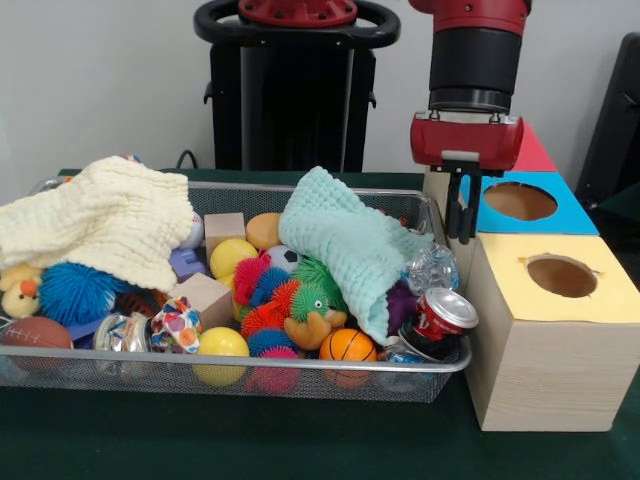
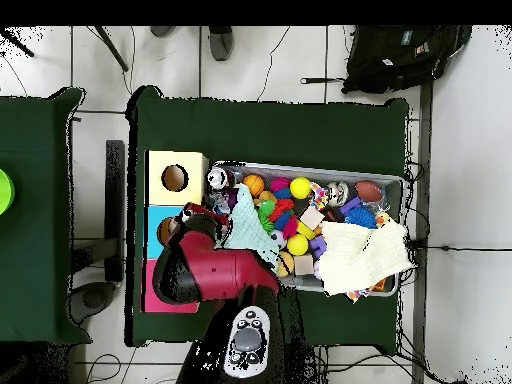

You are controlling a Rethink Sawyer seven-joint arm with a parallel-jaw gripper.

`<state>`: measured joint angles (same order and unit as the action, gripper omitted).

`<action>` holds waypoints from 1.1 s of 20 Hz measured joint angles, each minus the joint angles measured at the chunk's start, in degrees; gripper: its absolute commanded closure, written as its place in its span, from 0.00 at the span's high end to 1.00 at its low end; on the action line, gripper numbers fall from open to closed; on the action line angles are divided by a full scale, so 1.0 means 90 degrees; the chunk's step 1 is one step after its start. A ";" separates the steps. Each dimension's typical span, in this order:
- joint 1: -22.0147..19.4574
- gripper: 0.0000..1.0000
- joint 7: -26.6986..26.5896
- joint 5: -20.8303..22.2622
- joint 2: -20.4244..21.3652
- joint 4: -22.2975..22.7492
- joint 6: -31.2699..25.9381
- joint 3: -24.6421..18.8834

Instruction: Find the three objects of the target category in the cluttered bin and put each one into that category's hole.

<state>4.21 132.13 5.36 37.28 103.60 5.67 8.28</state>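
**Gripper empty above the bin's right end: snag and mis-pick risks**

Your gripper (image 1: 460, 215) hangs with its fingers pressed close together and holding nothing, just beyond the right end of the bin (image 1: 300, 372), beside the blue-topped box (image 1: 520, 205). One clear bottle (image 1: 432, 268) lies at the bin's right end, partly under the mint cloth (image 1: 350, 240) and just behind the red can (image 1: 442, 318). Descending here, you may catch the cloth, clip the mesh rim, or pinch the can instead. Any other bottles cannot be made out.
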 measured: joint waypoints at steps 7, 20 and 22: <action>-0.0310 1.00 0.0000 0.0046 0.0007 0.0034 -0.0001 -0.0062; -0.0737 1.00 0.0000 0.0342 -0.0024 0.0089 0.0000 -0.0150; -0.0751 1.00 0.0000 0.0366 -0.0041 0.0089 0.0000 -0.0158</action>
<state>-2.55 132.13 8.66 36.90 104.40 5.67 6.85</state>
